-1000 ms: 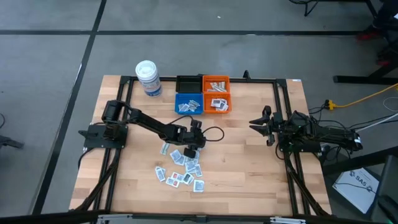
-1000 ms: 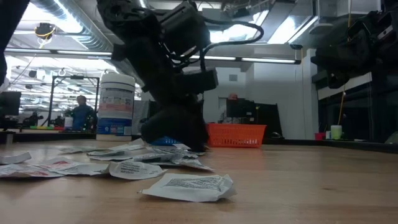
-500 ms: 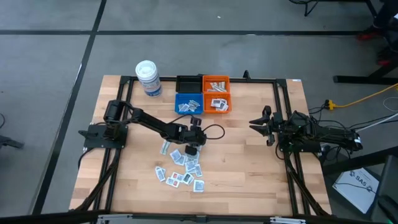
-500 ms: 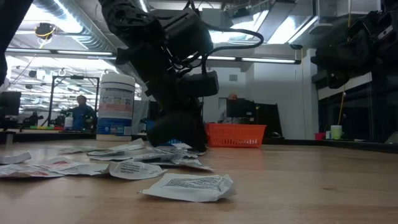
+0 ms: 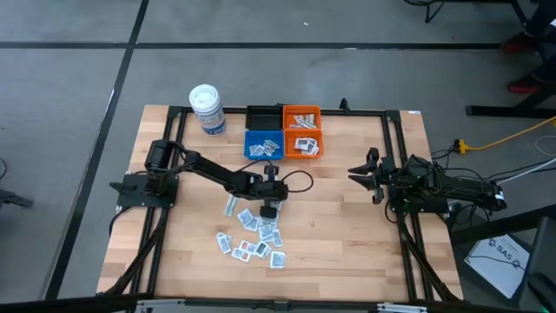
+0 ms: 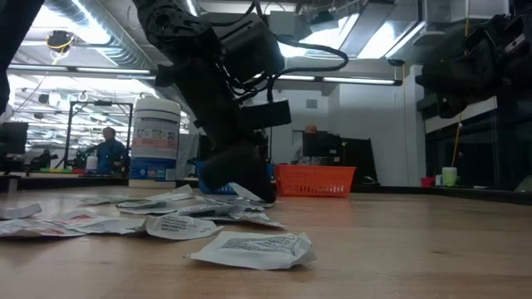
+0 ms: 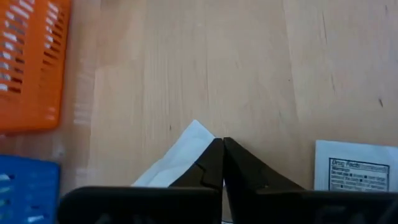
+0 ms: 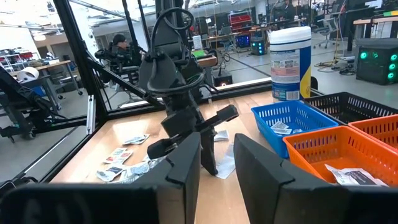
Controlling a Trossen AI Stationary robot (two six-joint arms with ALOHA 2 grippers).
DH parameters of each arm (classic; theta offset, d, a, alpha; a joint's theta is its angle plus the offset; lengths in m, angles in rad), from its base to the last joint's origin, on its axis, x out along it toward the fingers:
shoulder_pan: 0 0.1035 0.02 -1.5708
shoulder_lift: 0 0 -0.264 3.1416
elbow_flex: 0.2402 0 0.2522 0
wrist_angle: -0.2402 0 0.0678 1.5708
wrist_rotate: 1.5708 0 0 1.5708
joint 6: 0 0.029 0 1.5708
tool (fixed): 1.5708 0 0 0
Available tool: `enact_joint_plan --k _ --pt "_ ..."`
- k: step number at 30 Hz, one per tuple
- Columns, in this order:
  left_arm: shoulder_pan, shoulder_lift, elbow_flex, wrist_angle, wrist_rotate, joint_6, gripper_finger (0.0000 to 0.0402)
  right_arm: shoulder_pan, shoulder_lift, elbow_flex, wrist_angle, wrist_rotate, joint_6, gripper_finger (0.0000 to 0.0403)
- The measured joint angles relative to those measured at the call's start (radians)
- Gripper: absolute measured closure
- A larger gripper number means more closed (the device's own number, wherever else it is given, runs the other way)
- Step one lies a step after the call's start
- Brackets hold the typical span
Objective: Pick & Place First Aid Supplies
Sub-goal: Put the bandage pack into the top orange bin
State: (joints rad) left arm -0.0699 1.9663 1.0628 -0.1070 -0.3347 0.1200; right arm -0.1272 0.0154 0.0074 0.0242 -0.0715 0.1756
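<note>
Several first aid supplies, small flat white sachets (image 5: 256, 236), lie scattered on the wooden table's middle and show in the low view as a flat pile (image 6: 166, 218). My left gripper (image 5: 268, 211) is at the pile's far end, slanting down, shut on one white sachet (image 7: 186, 155). Another printed sachet (image 7: 354, 167) lies flat beside it. My right gripper (image 5: 358, 174) waits level at the table's right side, open and holding nothing. My left gripper pinches the white sachet near one edge (image 7: 198, 152) between its two fingertips (image 7: 239, 168). It comes from above, slanting toward the table's right. One corner (image 7: 196, 127) sticks out past the tips, and the sachet stands tilted up (image 6: 243, 192) at the pile.
At the table's far middle stand a blue bin (image 5: 263, 144), an orange bin (image 5: 301, 132) and a black bin (image 5: 263, 117), the first two with sachets inside. A white lidded tub (image 5: 208, 109) stands far left. Bare wood lies between pile and right arm.
My left gripper has stayed over the pile's far end, rolled a little at the wrist, and shut on a white sachet. That sachet's free corner now stands tipped up off the pile.
</note>
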Motion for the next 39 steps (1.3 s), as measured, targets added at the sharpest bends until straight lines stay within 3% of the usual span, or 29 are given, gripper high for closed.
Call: enact_joint_plan --k 14,24,33,39 --pt "0.031 -0.184 -0.006 0.016 0.251 -0.275 0.0400 0.000 0.000 0.000 0.000 0.000 0.000 0.0303" --pt "0.075 -0.257 -0.003 0.213 0.366 -0.406 0.0400 0.000 0.000 0.000 0.000 0.000 0.000 0.0303" --pt "0.134 -0.269 0.043 0.282 0.384 -0.418 0.0400 0.000 0.000 0.000 0.000 0.000 0.000 0.0303" --pt "0.200 -0.269 0.135 0.195 0.385 -0.326 0.0400 0.000 0.000 0.000 0.000 0.000 0.000 0.0303"
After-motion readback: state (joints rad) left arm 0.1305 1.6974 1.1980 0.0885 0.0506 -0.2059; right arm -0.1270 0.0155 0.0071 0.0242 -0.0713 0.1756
